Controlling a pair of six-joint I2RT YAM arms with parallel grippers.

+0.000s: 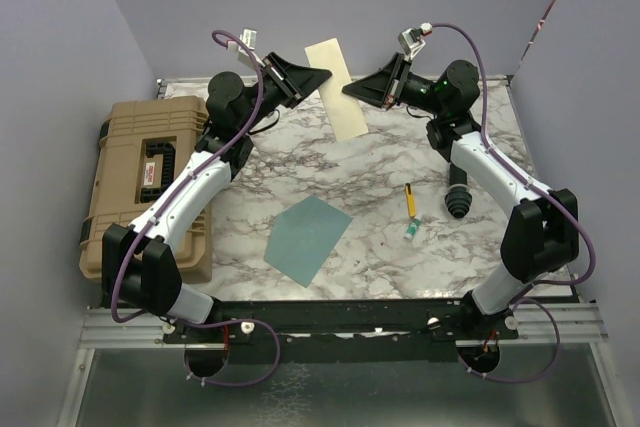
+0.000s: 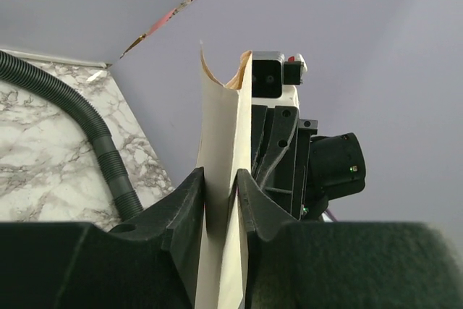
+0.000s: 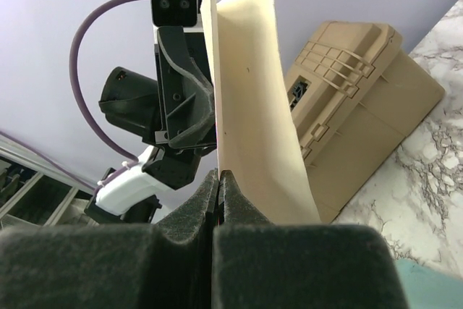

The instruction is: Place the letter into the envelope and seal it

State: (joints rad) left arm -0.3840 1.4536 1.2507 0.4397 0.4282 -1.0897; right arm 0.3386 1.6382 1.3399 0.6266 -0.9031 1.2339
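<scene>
The tan letter point(image 1: 330, 57) hangs in the air over the back of the table, upright and bent, between both grippers. My right gripper point(image 1: 348, 90) is shut on its edge; in the right wrist view its jaws point(image 3: 218, 173) pinch the sheet point(image 3: 253, 92) with no gap. My left gripper point(image 1: 322, 77) has its jaws a little apart, with the folded letter point(image 2: 221, 128) running between them point(image 2: 221, 173). The teal envelope point(image 1: 308, 237) lies flat on the marble table near the front centre, apart from both grippers. A corner of it shows in the right wrist view point(image 3: 434, 287).
A tan tool case point(image 1: 145, 187) stands at the left edge and also shows in the right wrist view point(image 3: 354, 99). A yellow-handled tool point(image 1: 409, 199), a small green-white piece point(image 1: 411, 232) and a black ribbed part point(image 1: 458, 199) lie at the right. A black hose point(image 2: 101, 142) lies by the back wall.
</scene>
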